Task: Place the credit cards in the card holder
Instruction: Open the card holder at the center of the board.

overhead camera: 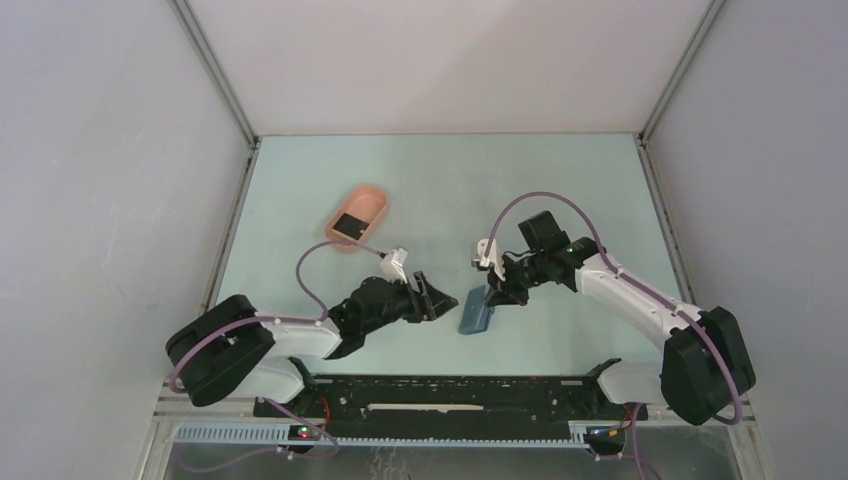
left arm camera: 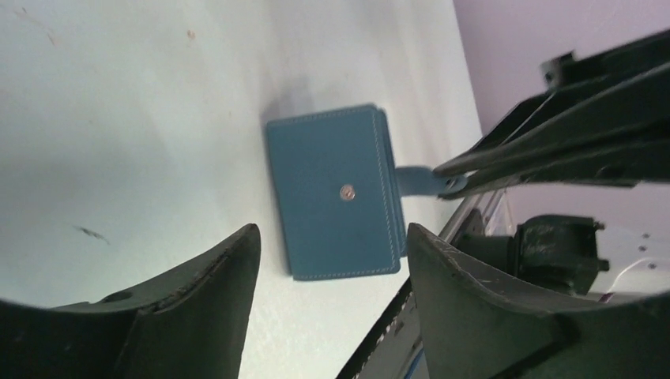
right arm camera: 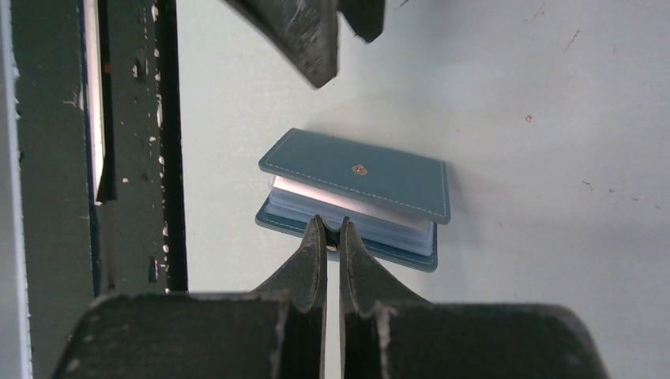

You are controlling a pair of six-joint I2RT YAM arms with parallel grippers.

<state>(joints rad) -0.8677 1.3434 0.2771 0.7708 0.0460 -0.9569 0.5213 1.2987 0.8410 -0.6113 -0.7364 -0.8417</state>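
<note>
The blue card holder [overhead camera: 476, 310] is held slightly open above the table between the two arms, its snap stud facing up [left arm camera: 336, 193]. My right gripper [overhead camera: 497, 293] is shut on the holder's small strap tab [left arm camera: 417, 180] at its edge, and pale inner pockets [right arm camera: 355, 217] show just beyond the fingertips [right arm camera: 316, 237]. My left gripper [left arm camera: 332, 233] stands open just left of the holder with nothing between its fingers and no contact. One black credit card [overhead camera: 350, 225] lies in the pink tray.
The pink oval tray [overhead camera: 358, 218] sits at the back left of the table. A black rail [overhead camera: 440, 385] runs along the near edge, in front of the holder [right arm camera: 134, 158]. White enclosure walls stand on both sides.
</note>
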